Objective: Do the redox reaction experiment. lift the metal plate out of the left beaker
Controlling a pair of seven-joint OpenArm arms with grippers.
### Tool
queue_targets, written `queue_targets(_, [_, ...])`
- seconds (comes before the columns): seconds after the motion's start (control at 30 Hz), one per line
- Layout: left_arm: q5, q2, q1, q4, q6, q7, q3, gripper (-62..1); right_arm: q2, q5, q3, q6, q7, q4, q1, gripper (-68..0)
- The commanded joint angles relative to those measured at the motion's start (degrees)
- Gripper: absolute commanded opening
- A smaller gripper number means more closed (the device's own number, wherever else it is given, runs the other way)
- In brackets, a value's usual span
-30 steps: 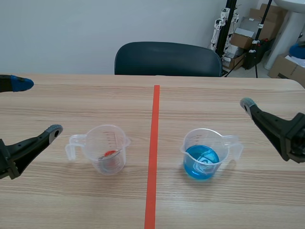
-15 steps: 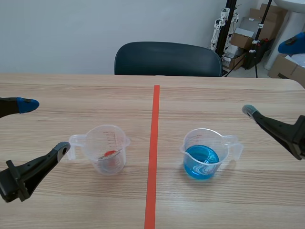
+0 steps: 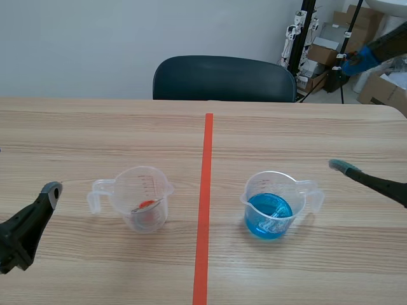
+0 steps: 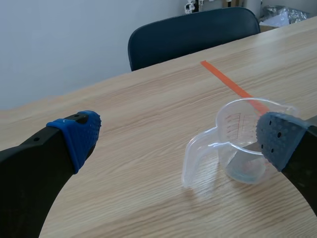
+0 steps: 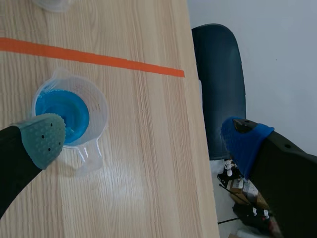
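The left beaker (image 3: pixel 141 197) is clear plastic with its handle to the left and stands left of the tape line. A small metal plate (image 3: pixel 141 207), grey with a red part, leans inside it. My left gripper (image 4: pixel 176 136) is open, low and left of this beaker (image 4: pixel 247 146), which sits ahead by one fingertip (image 4: pixel 277 139). In the scene view only one left finger (image 3: pixel 49 190) shows. The right beaker (image 3: pixel 272 204) holds blue liquid. My right gripper (image 3: pixel 346 113) stands open to its right, raised, with that beaker (image 5: pixel 67 116) beside one pad (image 5: pixel 42 136). Neither gripper holds anything.
An orange-red tape line (image 3: pixel 205 203) runs down the table's middle between the beakers. A dark blue chair (image 3: pixel 222 77) stands behind the far edge. Cardboard boxes (image 3: pixel 337 44) and stands are at the back right, off the table.
My left arm has drawn back to the left, away from the beaker, and its upper finger has left the scene view. The right gripper has turned, its upper finger swinging left into the scene view. Both beakers stay put.
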Motion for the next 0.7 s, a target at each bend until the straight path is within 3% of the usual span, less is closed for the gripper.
queue_targets(0.0, [0.09, 2.08, 1.75, 0.42, -0.13, -2.01, -1.25, 1.4, 2.54, 0.07, 0.02, -0.59, 0.96, -0.35, 0.52, 0.4])
queue_targets(0.1, [0.52, 6.4, 4.52, 0.42, -0.24, -4.52, -3.8, 1.4, 6.71, -0.83, 0.02, -0.72, 3.23, -1.2, 0.52, 0.4])
queue_targets(0.27, [6.62, 14.64, 8.9, 0.42, -0.37, -10.27, -6.88, 1.4, 12.24, -1.14, 0.02, -0.92, 8.66, -3.23, 0.5, 0.4])
queue_targets(0.37, [8.7, 19.85, 11.17, 0.11, -0.39, -12.98, -7.98, 1.4, 15.21, -2.43, 0.02, -1.86, 12.85, -4.79, -0.2, 0.4])
queue_targets(0.53, [15.08, 26.47, 12.63, -4.61, -1.6, -22.08, -8.48, 1.4, 21.51, -7.43, 0.02, -12.74, 18.51, -7.76, -7.65, 0.4])
queue_targets(0.67, [20.39, 28.35, 12.02, -11.67, -4.24, -31.21, -8.46, 1.4, 26.93, -8.33, 0.11, -21.0, 20.44, -10.73, -13.53, 0.4])
